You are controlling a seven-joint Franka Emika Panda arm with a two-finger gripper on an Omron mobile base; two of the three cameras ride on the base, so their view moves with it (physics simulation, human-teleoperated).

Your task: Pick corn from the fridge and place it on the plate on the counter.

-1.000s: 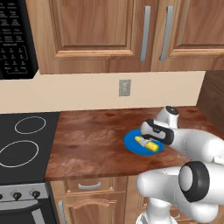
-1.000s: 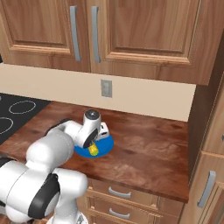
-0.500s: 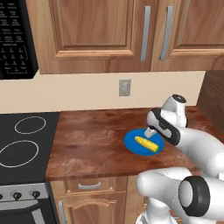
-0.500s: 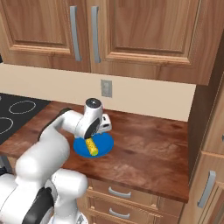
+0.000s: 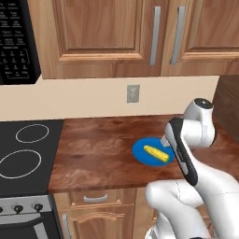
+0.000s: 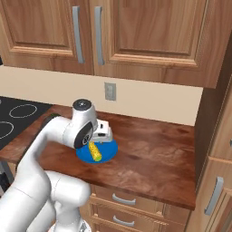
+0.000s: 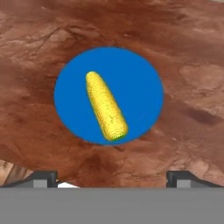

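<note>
The yellow corn [image 5: 156, 153] [image 6: 95, 151] [image 7: 106, 107] lies flat on the round blue plate [image 5: 140, 151] [image 6: 108, 152] [image 7: 140, 87], its green tip at the near end in the hand view. The plate rests on the reddish-brown counter [image 5: 98, 149] [image 6: 154, 154] [image 7: 183, 52]. My gripper [image 5: 165, 140] [image 6: 103, 132] [image 7: 111, 177] hangs above the plate's near side, pointing down at it. It is open, its fingertips [image 7: 43, 177] wide apart with nothing between them and well clear of the corn. The fridge is out of view.
A black stovetop [image 5: 23, 154] [image 6: 9, 118] with white rings adjoins the counter on the left. Wooden upper cabinets [image 5: 102, 32] hang overhead, and an outlet [image 5: 133, 93] sits on the back wall. A black microwave [image 5: 14, 42] is at upper left; a tall cabinet [image 6: 217, 158] bounds the right.
The gripper was low over the plate with the corn at its fingers. It has since let go and risen, leaving the corn lying on the plate.
</note>
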